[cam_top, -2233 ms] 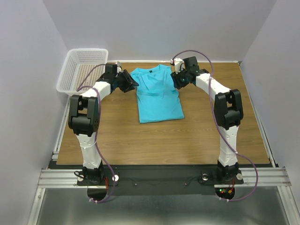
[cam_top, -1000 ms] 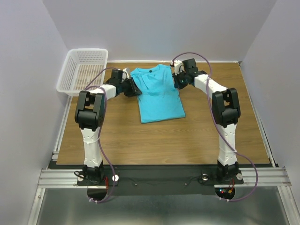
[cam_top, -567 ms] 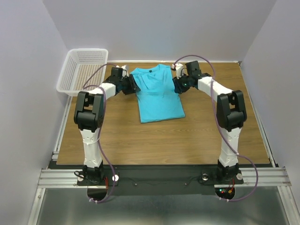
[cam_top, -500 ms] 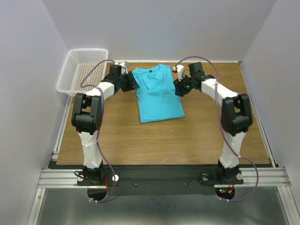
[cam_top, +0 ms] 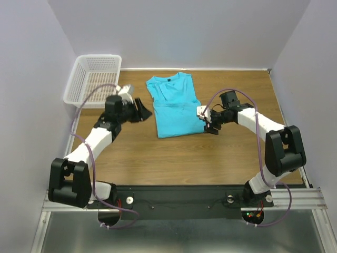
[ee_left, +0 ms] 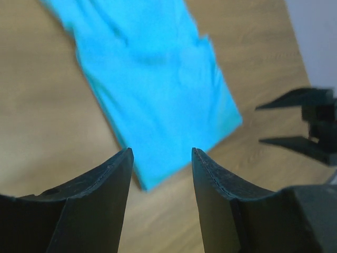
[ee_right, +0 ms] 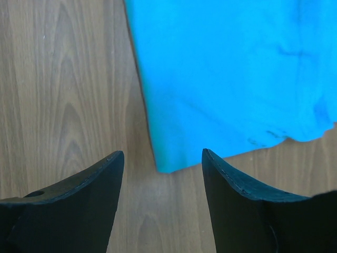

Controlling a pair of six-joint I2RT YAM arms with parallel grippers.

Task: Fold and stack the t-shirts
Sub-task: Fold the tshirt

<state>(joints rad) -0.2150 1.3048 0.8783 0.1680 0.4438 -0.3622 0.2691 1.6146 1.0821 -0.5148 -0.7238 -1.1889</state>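
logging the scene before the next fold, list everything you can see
t-shirt: one, turquoise, lying flat at the far middle of the table
basket: one, white mesh, far left corner
table: one, brown wood, under the shirt
left gripper: one, black fingers, open and holding nothing, left of the shirt
right gripper: one, black fingers, open and holding nothing, by the shirt's near right corner

You're looking at a soft, matt cloth t-shirt [cam_top: 175, 105], lightly creased, lying on a wood-grain table [cam_top: 158, 158] with a smooth, low-sheen finish. The basket [cam_top: 93, 79] is white plastic mesh. On your left gripper [ee_left: 160, 155] and right gripper [ee_right: 160, 158], the fingers [ee_left: 95, 200] look like matt black plastic. The rail [cam_top: 303, 199] up front is dull silvery metal.
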